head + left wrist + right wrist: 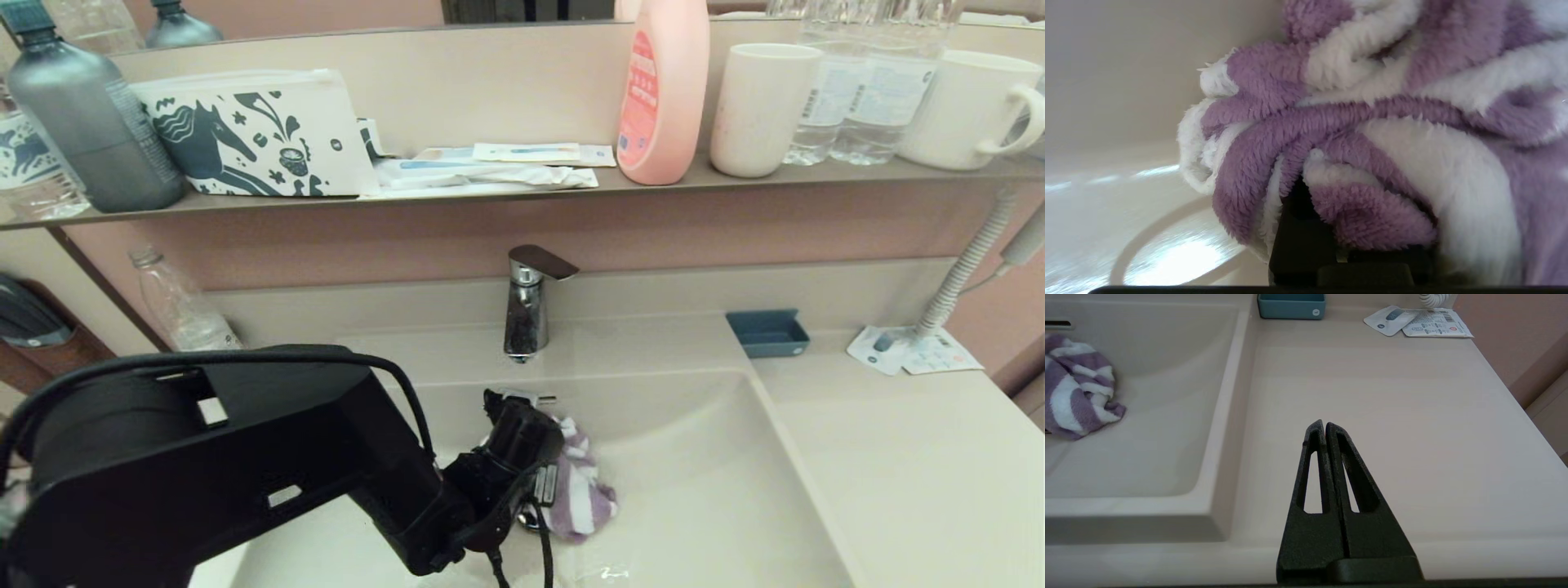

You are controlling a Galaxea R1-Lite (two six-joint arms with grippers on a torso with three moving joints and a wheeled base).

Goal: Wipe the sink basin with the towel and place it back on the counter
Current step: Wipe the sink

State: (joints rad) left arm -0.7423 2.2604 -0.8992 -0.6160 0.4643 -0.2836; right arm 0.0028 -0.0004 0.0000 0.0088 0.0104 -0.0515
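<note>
The purple and white striped towel (581, 488) lies bunched on the floor of the cream sink basin (718, 490), just beside the chrome drain plug (1171, 253). My left gripper (545, 490) reaches down into the basin and is shut on the towel (1372, 163), whose folds bulge round the black fingers (1298, 241) and hide their tips. From the right wrist view the towel (1077, 386) shows at the left edge. My right gripper (1325, 425) is shut on nothing and hovers over the counter (1392, 416), to the basin's right.
A chrome faucet (529, 306) stands behind the basin. A blue dish (767, 333) and paper packets (910, 351) lie at the counter's back. The shelf above carries a grey bottle (82, 122), a horse-print pouch (253, 135), a pink bottle (663, 90) and cups (759, 106).
</note>
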